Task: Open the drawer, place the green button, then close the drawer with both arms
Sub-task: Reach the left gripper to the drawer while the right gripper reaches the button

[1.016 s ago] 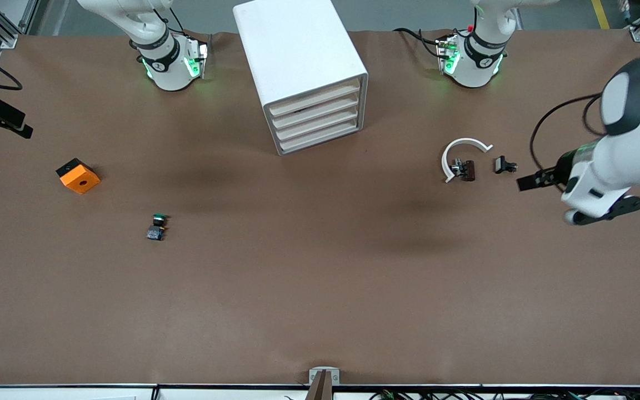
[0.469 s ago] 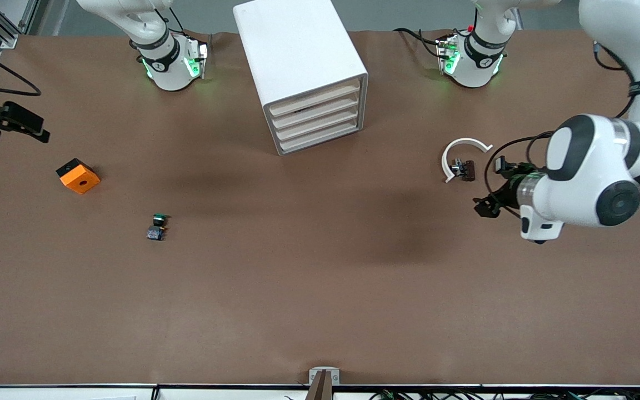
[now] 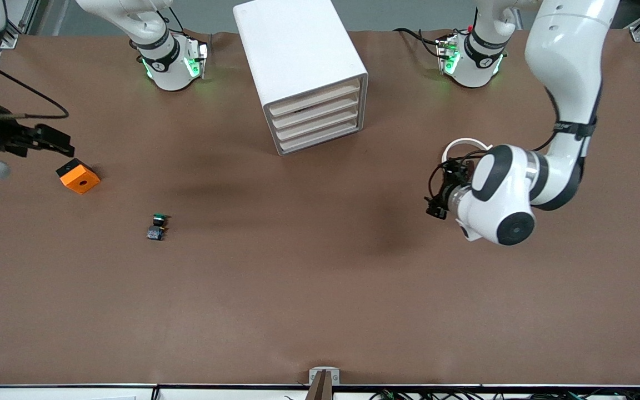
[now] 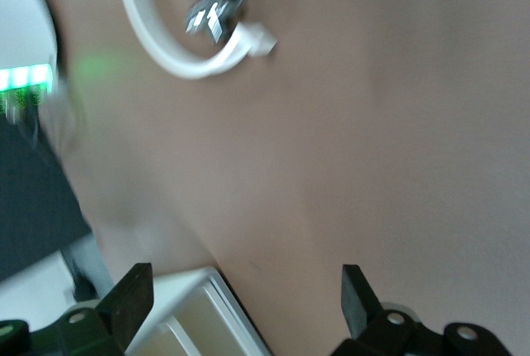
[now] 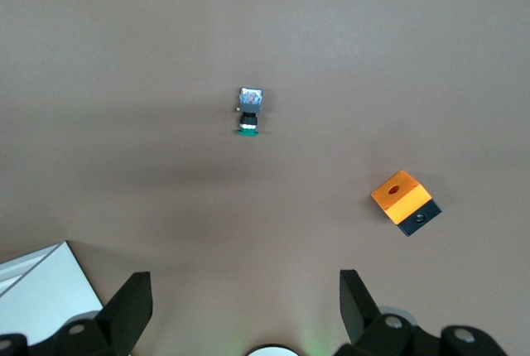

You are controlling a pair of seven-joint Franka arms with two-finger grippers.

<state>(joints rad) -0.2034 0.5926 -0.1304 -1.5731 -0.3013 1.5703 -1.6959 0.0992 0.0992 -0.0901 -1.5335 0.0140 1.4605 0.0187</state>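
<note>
I have both arms aloft, jaws spread and empty: left gripper (image 3: 434, 208) beside the white clip ring (image 3: 463, 145), right gripper (image 3: 56, 143) over the orange block (image 3: 78, 176). The button (image 3: 156, 226) lies on the worktop (image 3: 320, 289) nearer the camera; light and rigid, I judge, best pinched across its blocky body.

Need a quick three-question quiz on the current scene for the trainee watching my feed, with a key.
1. True or false: the drawer unit has a drawer pulled out.
2. Which lies nearer the front camera, the button or the orange block?
3. Multiple choice: the left gripper is A) shut on the button, B) open and holding nothing, C) inside a drawer.

Key: 1 false, all drawers look closed. 2 the button. 3 B; the left wrist view shows its fingers spread apart. The right gripper is also open, above the table next to the orange block.
</note>
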